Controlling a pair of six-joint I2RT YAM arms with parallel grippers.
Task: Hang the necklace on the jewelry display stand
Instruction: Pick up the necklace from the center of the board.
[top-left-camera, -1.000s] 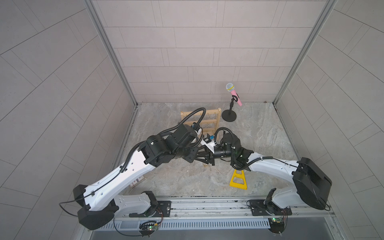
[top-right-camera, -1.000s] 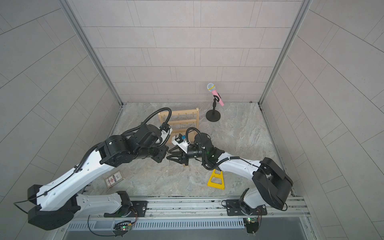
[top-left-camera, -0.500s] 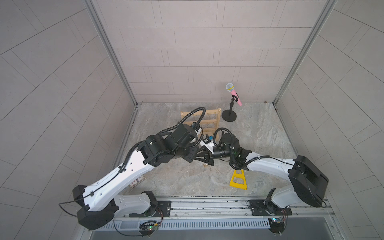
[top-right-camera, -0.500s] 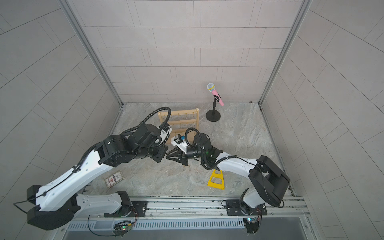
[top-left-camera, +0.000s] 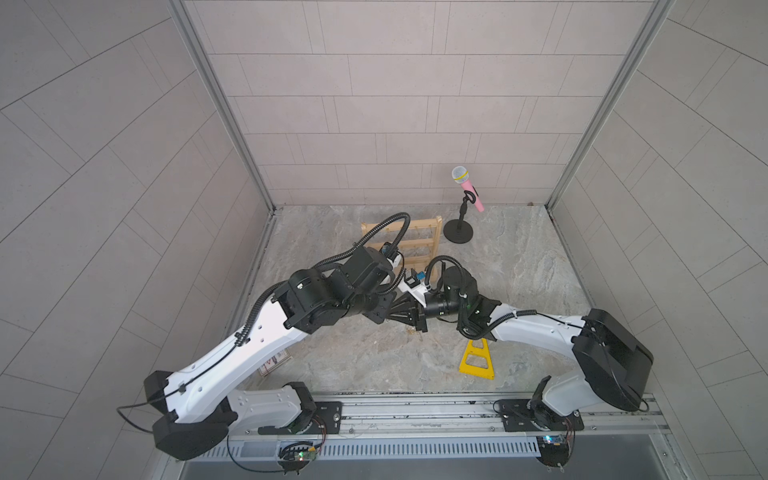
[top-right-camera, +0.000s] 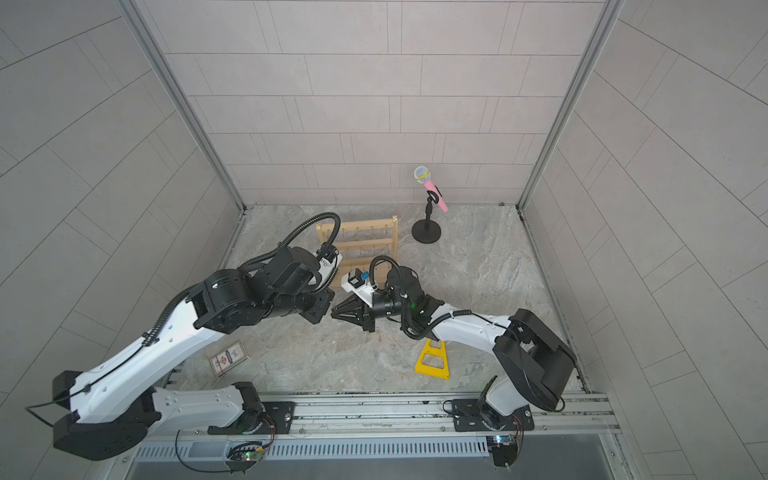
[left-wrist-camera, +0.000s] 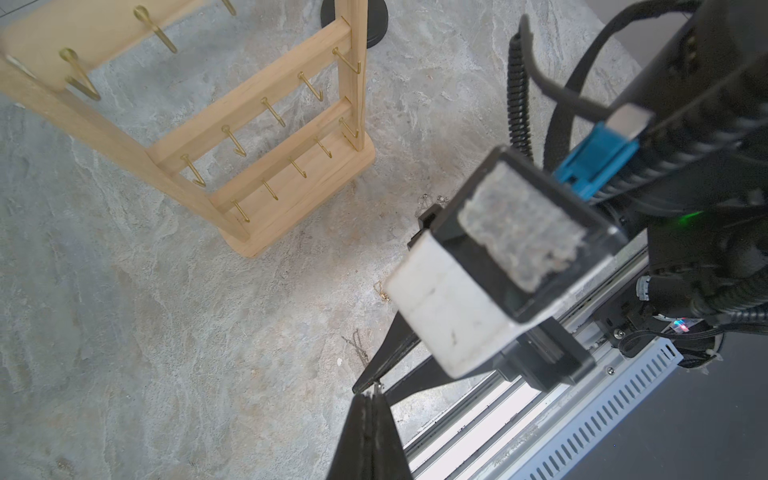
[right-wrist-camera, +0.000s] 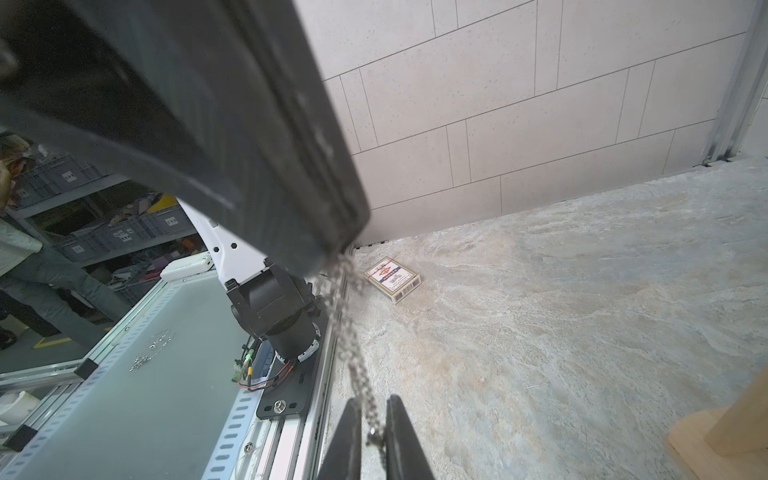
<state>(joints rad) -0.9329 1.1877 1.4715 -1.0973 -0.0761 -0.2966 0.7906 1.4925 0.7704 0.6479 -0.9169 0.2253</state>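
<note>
**Clerk:** First entry, the holder?

**Checker:** Jewelry display stand (top-left-camera: 419, 223) (top-right-camera: 365, 225), pale wood, upright toward the far edge of the bench (top-right-camera: 478, 291), left of its middle. Three bars with gold hooks (left-wrist-camera: 235, 141), which were sharp only in the left wrist view. The necklace was not yet on any hook.

**Clerk:** The necklace itself?

**Checker:** Silver chain (right-wrist-camera: 347, 332), held in the air in front of the stand. Its top was pinched in the left hand (left-wrist-camera: 371, 399), whose fingers were pressed together. The chain ran down between the fingers of the right hand (right-wrist-camera: 374, 401). Those stood narrowly apart around it and were not clamped.

**Clerk:** Shown where?

**Checker:** Right wrist view only. In both top views the chain was too fine to make out, and the two hands met tip to tip over the bench's middle.

**Clerk:** Remaining stock?

**Checker:**
- Black microphone stand (top-left-camera: 458, 230) with pink microphone (top-left-camera: 469, 189), at the far edge, just right of the display stand.
- Yellow triangular frame (top-right-camera: 432, 371), flat near the near edge on the right half, its tip beneath the right arm (top-right-camera: 465, 328).
- Playing-card box (top-right-camera: 228, 358) (right-wrist-camera: 392, 279), near the near-left corner. In a top view the left arm (top-left-camera: 249, 345) hid most of it.
</note>
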